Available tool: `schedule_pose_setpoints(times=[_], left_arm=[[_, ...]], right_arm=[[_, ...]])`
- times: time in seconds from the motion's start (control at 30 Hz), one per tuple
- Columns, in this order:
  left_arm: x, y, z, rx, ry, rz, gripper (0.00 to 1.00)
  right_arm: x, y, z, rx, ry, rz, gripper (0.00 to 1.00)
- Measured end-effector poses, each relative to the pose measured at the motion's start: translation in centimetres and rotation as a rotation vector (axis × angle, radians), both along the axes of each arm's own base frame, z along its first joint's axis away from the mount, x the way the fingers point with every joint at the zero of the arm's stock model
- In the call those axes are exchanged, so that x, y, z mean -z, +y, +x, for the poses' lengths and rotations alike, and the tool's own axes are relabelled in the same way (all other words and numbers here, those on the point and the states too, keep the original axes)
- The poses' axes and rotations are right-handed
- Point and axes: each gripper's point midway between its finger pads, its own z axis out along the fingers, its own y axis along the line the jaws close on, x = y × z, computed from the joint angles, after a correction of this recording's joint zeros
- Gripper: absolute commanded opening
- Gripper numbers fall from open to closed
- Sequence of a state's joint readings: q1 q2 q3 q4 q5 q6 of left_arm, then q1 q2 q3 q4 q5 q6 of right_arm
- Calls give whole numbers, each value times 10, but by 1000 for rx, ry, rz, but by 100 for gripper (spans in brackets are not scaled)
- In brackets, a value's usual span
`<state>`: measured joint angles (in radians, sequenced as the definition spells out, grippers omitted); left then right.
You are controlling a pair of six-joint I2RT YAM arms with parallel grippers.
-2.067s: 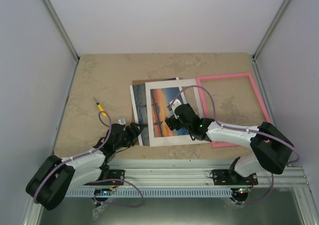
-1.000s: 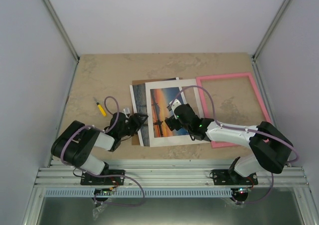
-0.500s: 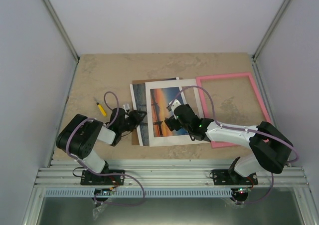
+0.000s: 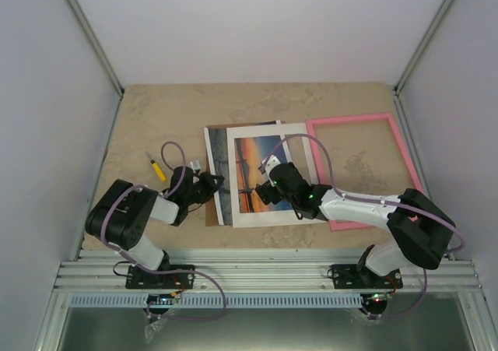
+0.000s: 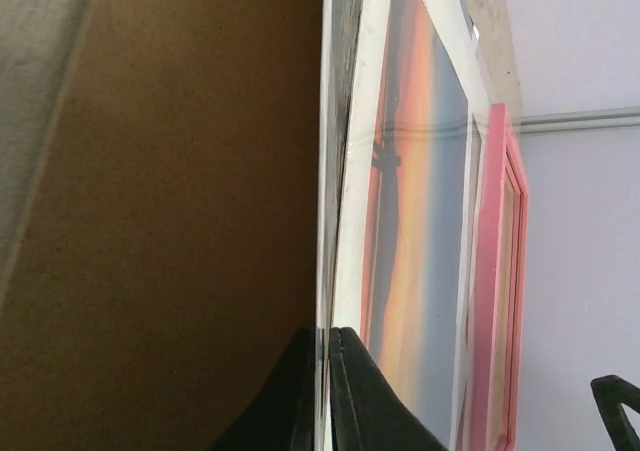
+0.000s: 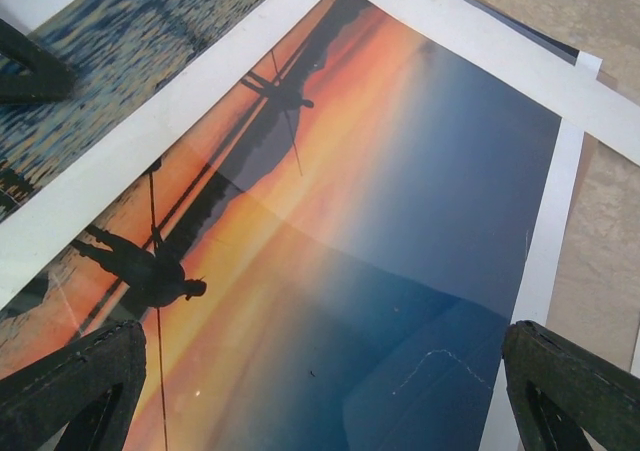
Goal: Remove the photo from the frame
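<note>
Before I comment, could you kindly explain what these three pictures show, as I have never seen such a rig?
These are two robot arms bolted to the near edge of a table. One picture looks down from above and behind them. The other two come from cameras on the left and right wrists. On the table lies an empty pink frame. To its left is a stack: a sunset photo bordered by a white mat, its left part sticking out from under the mat, and a brown board underneath. A small yellow tool lies further left. The left claw appears shut on the photo's left edge. The right claw is open over the photo, holding nothing.
</note>
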<state>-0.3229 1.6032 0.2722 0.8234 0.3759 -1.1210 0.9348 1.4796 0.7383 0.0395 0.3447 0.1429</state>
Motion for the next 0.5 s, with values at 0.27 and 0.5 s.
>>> schedule_pose_setpoints(times=[0.27, 0.5], left_arm=[[-17, 8, 2, -12, -26, 71, 0], [-49, 30, 3, -91, -68, 179, 0]], right_arm=[[3, 1, -2, -5, 7, -11, 98], [3, 2, -3, -9, 7, -10, 98]])
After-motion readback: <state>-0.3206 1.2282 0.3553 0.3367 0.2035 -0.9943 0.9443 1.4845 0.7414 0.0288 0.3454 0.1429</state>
